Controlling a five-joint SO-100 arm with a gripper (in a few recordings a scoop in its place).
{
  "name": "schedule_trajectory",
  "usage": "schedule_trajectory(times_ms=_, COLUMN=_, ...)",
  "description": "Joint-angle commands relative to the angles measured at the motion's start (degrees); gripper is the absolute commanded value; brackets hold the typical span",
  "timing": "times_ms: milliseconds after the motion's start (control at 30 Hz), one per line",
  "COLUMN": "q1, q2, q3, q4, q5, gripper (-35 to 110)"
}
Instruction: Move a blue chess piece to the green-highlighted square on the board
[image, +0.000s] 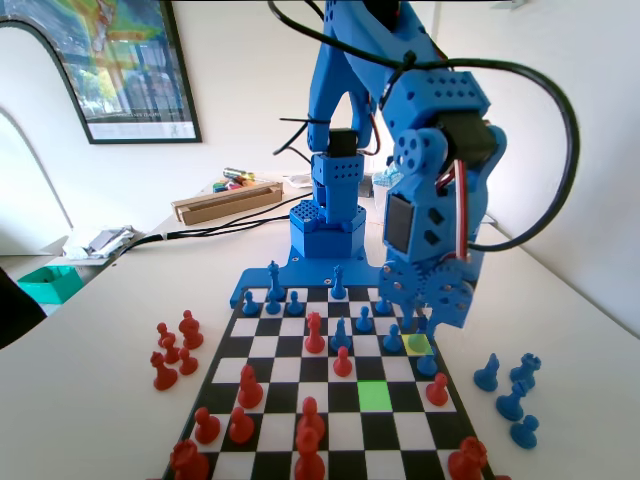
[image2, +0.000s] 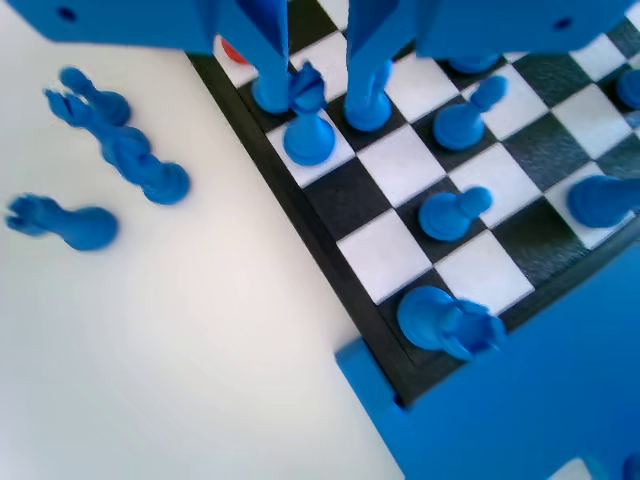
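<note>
Blue chess piece (image2: 308, 128) upright, between end effector (image2: 318, 103) jaws

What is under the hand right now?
In the wrist view the hand straddles a blue piece on a white board square. In the fixed view it hangs over the pale yellow square, partly hiding that piece.

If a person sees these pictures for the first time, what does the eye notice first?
The gripper hangs low over the right side of the board in the fixed view, its jaws open around a blue piece in the wrist view. The bright green-highlighted square lies nearer the camera, and captured blue pieces stand off the board at right.
</note>
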Motion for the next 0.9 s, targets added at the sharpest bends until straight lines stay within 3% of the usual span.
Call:
schedule_trajectory(times_ms=0, q1=-0.6, q2=1.3, q3=-0.1, q4=-0.2, q5=-1.1, gripper=9)
schedule_trajectory(times_ms=667, q1=-0.6, q2=0.5, q3=-1.8, q4=-0.7, q5=-1.4, gripper=1)
schedule_trajectory(times_ms=867, q1=-0.2, q2=3.8, q3=-6.5, q4=3.6, q5=-0.6, gripper=1)
